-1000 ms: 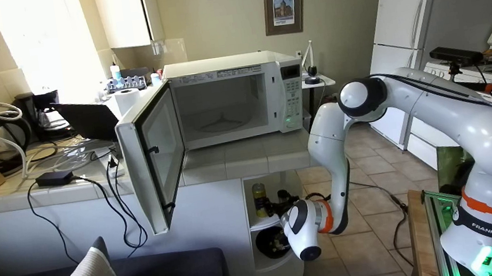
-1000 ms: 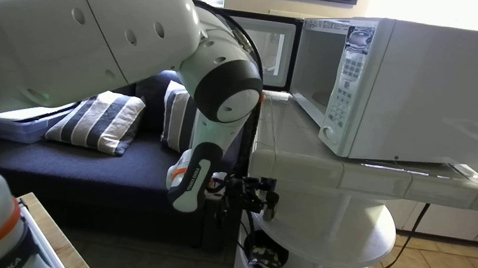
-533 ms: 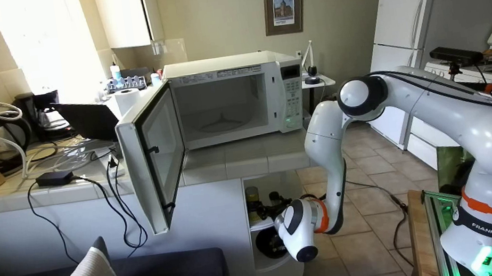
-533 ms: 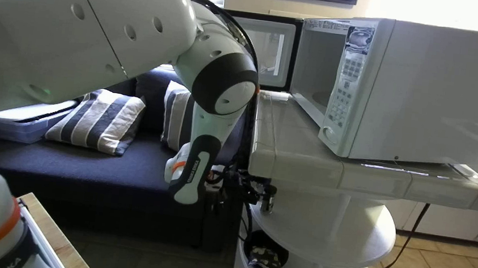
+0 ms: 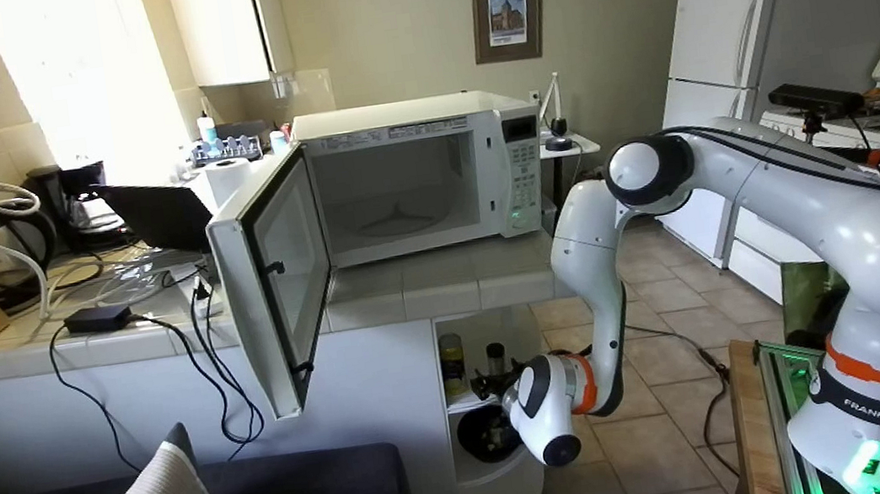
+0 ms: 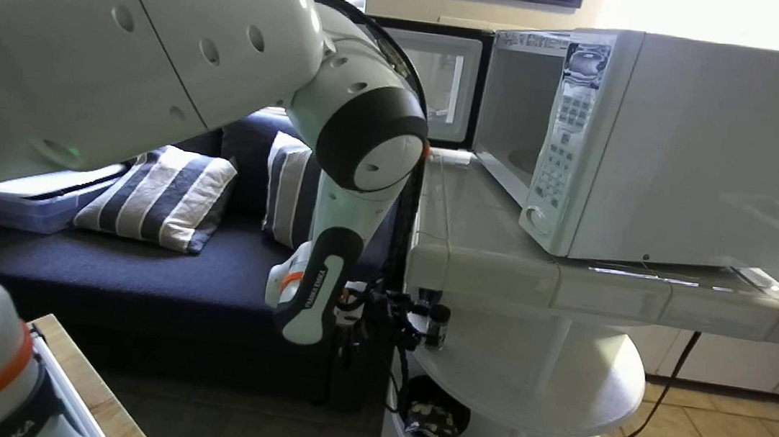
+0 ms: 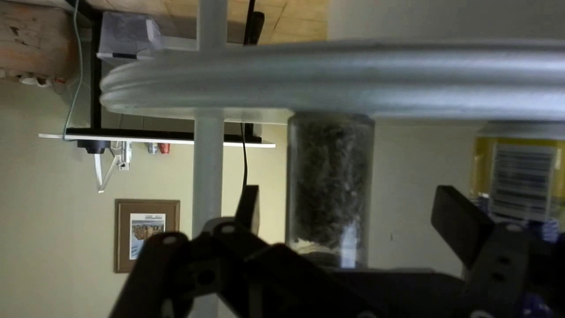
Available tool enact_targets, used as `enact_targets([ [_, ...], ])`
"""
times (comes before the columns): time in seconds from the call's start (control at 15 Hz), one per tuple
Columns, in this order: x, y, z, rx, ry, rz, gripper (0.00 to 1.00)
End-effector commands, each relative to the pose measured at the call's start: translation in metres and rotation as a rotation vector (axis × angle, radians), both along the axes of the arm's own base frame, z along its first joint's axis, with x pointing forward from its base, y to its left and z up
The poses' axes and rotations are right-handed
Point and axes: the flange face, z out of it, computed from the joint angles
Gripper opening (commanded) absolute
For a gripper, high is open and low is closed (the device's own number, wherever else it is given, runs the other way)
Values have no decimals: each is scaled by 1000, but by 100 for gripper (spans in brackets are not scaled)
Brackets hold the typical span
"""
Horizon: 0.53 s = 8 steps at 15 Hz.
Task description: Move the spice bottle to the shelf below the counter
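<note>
Two words, "FRANKA EMIKA", mark the smooth white arm (image 6: pixel 230 79), bent down beside the tiled counter (image 6: pixel 484 279). Its black gripper (image 7: pixel 346 203) is spread wide; in the wrist view the clear, cylindrical spice bottle (image 7: pixel 330 176) shows between its jaws, gaps either side. It stands upright on the upper tier of the rounded white shelf (image 6: pixel 538 386), near a yellow bottle (image 5: pixel 452 364) with an unreadable label (image 7: pixel 523 176)

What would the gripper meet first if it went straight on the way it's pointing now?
Probably the spice bottle on the shelf: in the wrist view it shows between the jaws of the open gripper, though how far ahead is unclear.
</note>
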Motion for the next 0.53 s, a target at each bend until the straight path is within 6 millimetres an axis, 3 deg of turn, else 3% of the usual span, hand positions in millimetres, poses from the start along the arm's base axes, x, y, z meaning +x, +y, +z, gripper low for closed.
enact_targets([
  [0.0, -21, -10, 0, 62, 40, 0, 100],
  [0.47, -33, -19, 6, 72, 62, -5, 100],
])
